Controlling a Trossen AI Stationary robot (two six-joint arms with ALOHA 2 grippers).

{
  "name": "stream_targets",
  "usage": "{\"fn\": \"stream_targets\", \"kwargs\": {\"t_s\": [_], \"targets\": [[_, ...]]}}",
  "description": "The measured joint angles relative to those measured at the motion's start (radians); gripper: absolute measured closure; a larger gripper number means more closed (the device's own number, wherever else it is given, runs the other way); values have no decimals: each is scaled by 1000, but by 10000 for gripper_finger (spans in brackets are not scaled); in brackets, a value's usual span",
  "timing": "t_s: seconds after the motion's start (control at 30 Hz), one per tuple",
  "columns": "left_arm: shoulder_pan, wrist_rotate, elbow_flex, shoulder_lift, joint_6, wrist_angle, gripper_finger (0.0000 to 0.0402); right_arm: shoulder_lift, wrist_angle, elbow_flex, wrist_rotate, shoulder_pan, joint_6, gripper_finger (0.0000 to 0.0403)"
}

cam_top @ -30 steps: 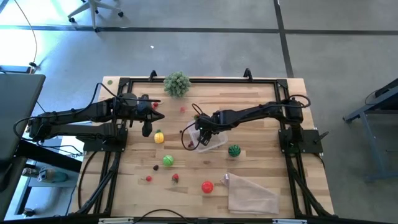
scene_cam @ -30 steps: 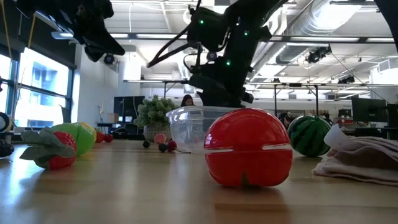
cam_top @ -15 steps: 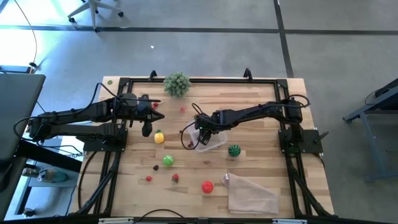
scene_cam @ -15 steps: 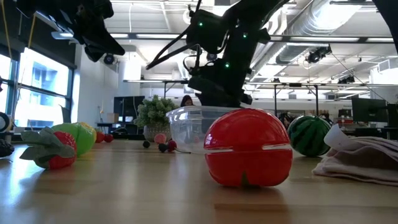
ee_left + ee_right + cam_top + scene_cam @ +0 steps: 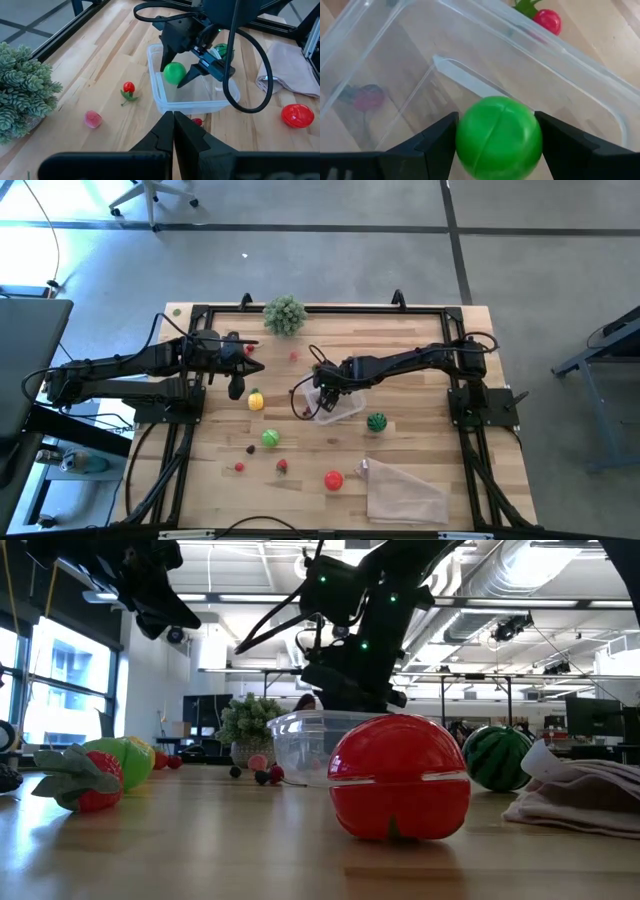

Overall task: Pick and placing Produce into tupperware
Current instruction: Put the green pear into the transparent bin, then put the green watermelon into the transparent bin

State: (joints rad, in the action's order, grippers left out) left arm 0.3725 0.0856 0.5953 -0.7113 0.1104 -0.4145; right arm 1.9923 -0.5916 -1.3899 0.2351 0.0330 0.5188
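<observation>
The clear tupperware [image 5: 340, 408] stands mid-table. My right gripper [image 5: 325, 395] hangs over its left part, closed on a green ball of produce [image 5: 174, 72]. Loose produce lies on the wood. There is a red tomato [image 5: 333, 479], a striped melon ball [image 5: 376, 421], a green fruit [image 5: 270, 438], a yellow piece [image 5: 256, 400] and small red pieces [image 5: 282, 466]. Dark red berries [image 5: 365, 97] show through the tub's wall. My left gripper [image 5: 237, 388] waits shut, raised at the table's left. My right gripper has the green ball [image 5: 498, 137] between its two fingers [image 5: 440, 142], one on each side at the ball's widest part. The fingers slant steeply down from the table's right, inside the tupperware's rim [image 5: 590, 75]. Whether the ball's underside rests on the tub floor cannot be told.
A bushy grey-green clump [image 5: 285, 314] stands at the far edge. A folded beige cloth [image 5: 405, 490] lies near the front right. The black frame rails [image 5: 320, 308] run round the tabletop. Bare wood lies between the tub and the front edge.
</observation>
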Motion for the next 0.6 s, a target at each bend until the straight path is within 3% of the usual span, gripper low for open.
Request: {"fn": "stream_targets", "kwargs": {"t_s": [0.37, 0.6], "targets": [[0, 0, 0, 0, 0, 0, 401, 0, -2, 0, -1, 0, 6, 150], [0, 0, 0, 0, 0, 0, 401, 0, -2, 0, 3, 0, 5, 106]]}}
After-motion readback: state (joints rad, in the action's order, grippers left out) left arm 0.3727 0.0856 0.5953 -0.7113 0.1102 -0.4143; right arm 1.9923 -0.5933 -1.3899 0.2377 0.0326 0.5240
